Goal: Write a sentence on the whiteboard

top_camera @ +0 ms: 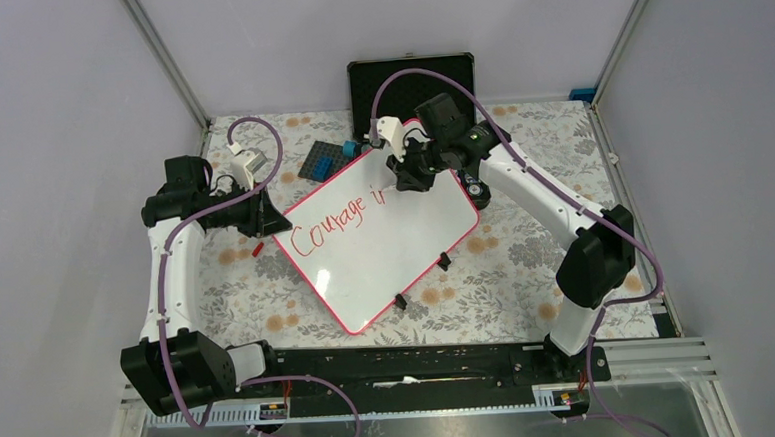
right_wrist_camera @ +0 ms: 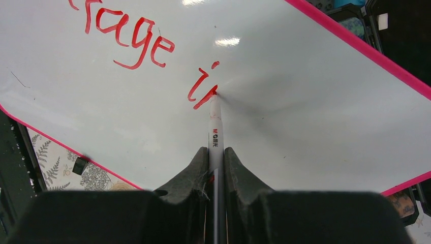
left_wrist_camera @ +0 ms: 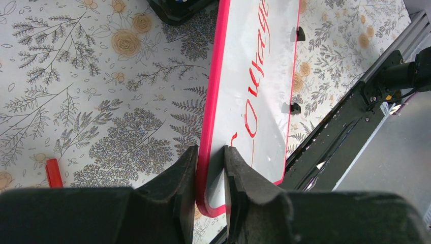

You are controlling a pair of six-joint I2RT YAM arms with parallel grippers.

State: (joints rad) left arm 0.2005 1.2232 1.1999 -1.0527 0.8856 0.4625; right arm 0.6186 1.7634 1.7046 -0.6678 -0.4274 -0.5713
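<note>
The whiteboard lies askew on the flowered table, white with a thin pink-red frame and two black clips on its near edge. The sentence reads "Courage i" plus a started stroke, in red. My left gripper is shut on the whiteboard's left corner edge, one finger on each face. My right gripper is shut on a white marker, whose red tip touches the board at the last stroke. In the top view the right gripper hovers over the board's far part.
A black case stands open at the back. A dark grid plate with a blue block lies beside the board's far corner. A red marker cap rests on the cloth left of the board. Metal rails run along the near edge.
</note>
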